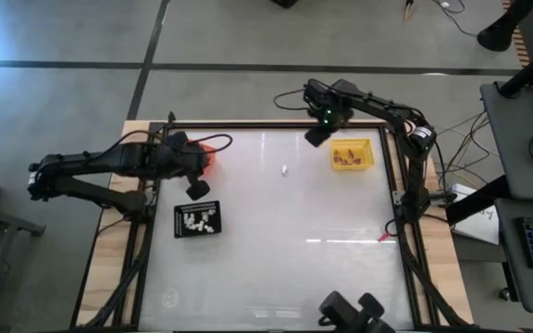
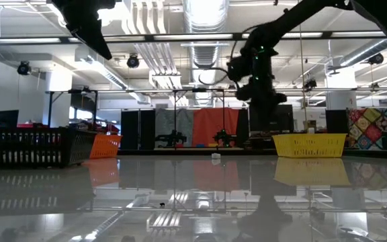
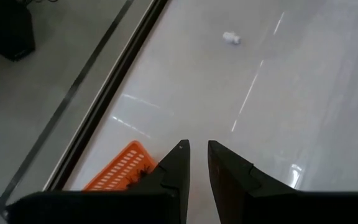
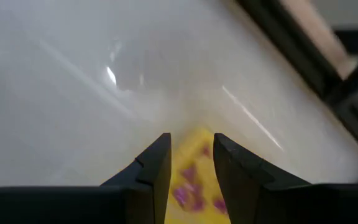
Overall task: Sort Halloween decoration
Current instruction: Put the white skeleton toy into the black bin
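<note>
The right gripper [image 1: 316,135] is hovering at the upper middle of the overhead frame, just beside the left edge of the yellow tray [image 1: 366,145]; its fingers are standing apart with nothing between them, and its wrist view is looking down through that gap onto purple trinkets [image 4: 188,194] lying in the tray, but it is probably on its way to the loose white trinket. The left gripper [image 1: 197,188] is hanging at the left of the frame between the orange tray [image 1: 208,159], mostly hidden under the arm, and the black tray [image 1: 179,230] just below it; its fingers are showing only a narrow gap and are holding nothing, which reads as an arm waiting near its own two trays. Three trays are sitting on the surface [image 1: 285,259], one per colour group, set out toward the sides so each arm is reaching its own. The black tray is carrying a cluster of white trinkets [image 1: 198,220], too small and tightly packed to count; the yellow tray's contents are showing brownish from above and cannot be counted either. One loose white trinket [image 1: 285,170] is lying alone near the upper centre of the frame, well apart from every tray, apparently the only piece not yet sorted.
</note>
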